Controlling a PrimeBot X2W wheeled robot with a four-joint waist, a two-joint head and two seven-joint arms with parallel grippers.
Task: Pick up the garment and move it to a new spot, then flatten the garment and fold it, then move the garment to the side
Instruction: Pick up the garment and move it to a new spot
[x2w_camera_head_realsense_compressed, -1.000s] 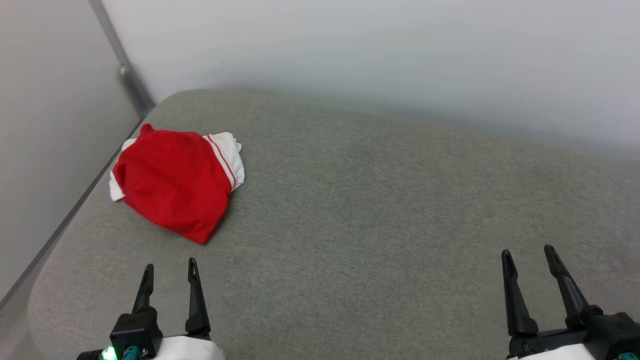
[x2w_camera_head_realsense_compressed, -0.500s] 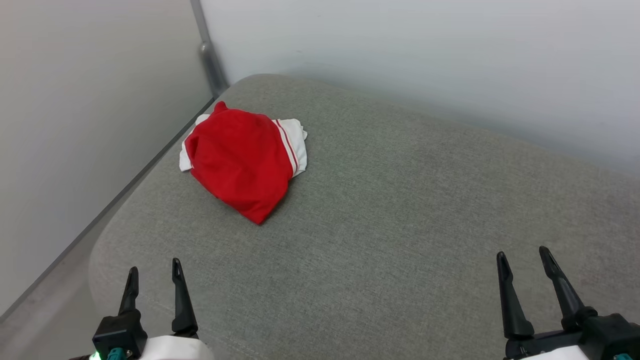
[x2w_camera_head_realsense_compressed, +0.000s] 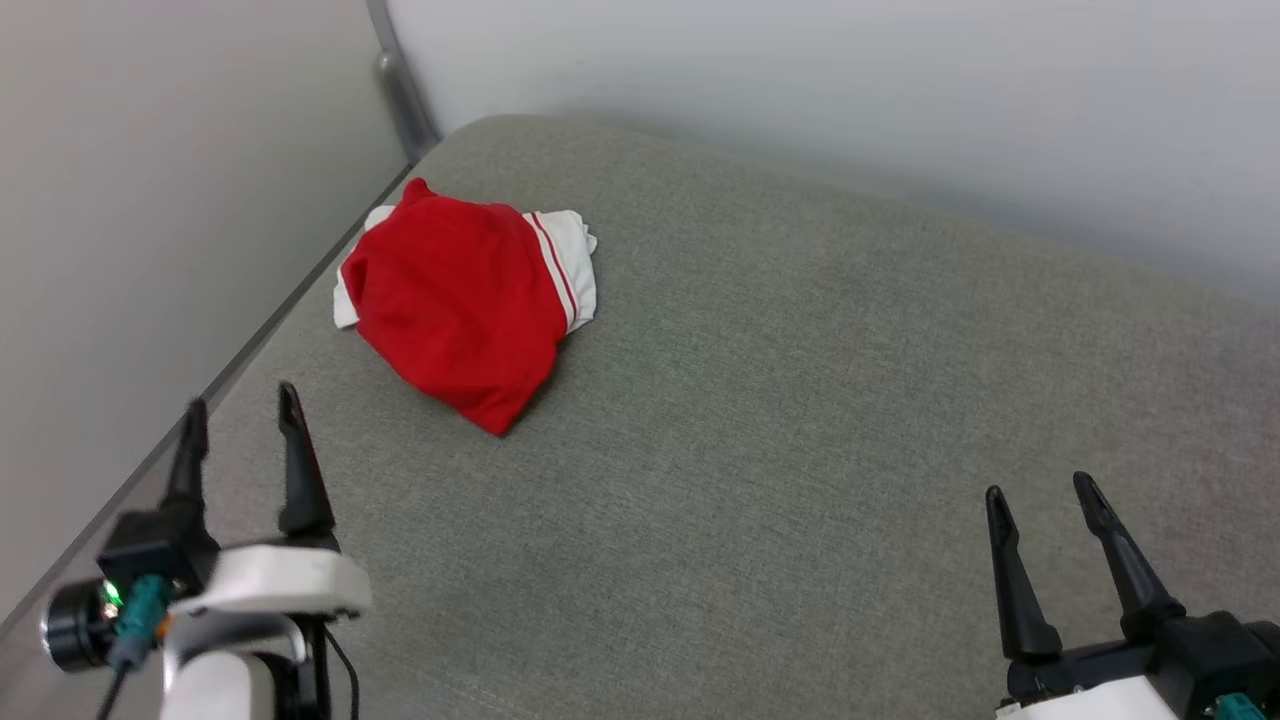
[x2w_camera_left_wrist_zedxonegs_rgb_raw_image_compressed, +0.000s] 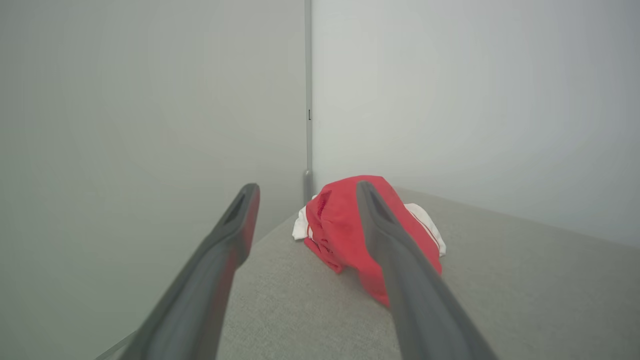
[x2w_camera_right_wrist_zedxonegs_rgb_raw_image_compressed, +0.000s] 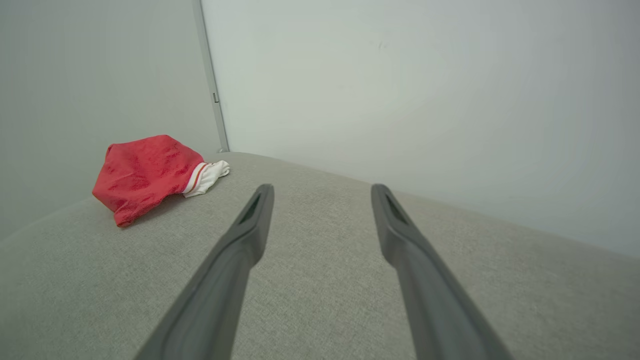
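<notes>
1. Here the garment (x2w_camera_head_realsense_compressed: 460, 310) lies in a loose, rumpled heap on the grey cushion (x2w_camera_head_realsense_compressed: 800, 400), at its far left corner. It is mostly red on top. A white sleeve with red-and-white striped trim shows at its right side, and a bit of white pokes out at its left edge.
2. One red corner of the heap points toward the near side. The rest bunches up toward the far left, close to the cushion's left edge.
3. Nothing touches the garment; it rests on the cushion alone.
4. The left gripper (x2w_camera_head_realsense_compressed: 241, 402) is near the cushion's left edge, on the near side of the garment and apart from it. Its two dark fingers are spread wide and hold nothing. In the left wrist view they point toward the heap, which shows between and behind them.
5. The right gripper (x2w_camera_head_realsense_compressed: 1037, 486) is at the near right, well apart from the garment, over bare cushion. Its fingers are spread wide as well, with nothing between them.
6. A pale left wall (x2w_camera_head_realsense_compressed: 150, 200) runs along the cushion's left side and a pale far wall (x2w_camera_head_realsense_compressed: 800, 100) along its far side. A grey strip (x2w_camera_head_realsense_compressed: 400, 90) runs up the corner where they meet, just beyond the garment.
</notes>
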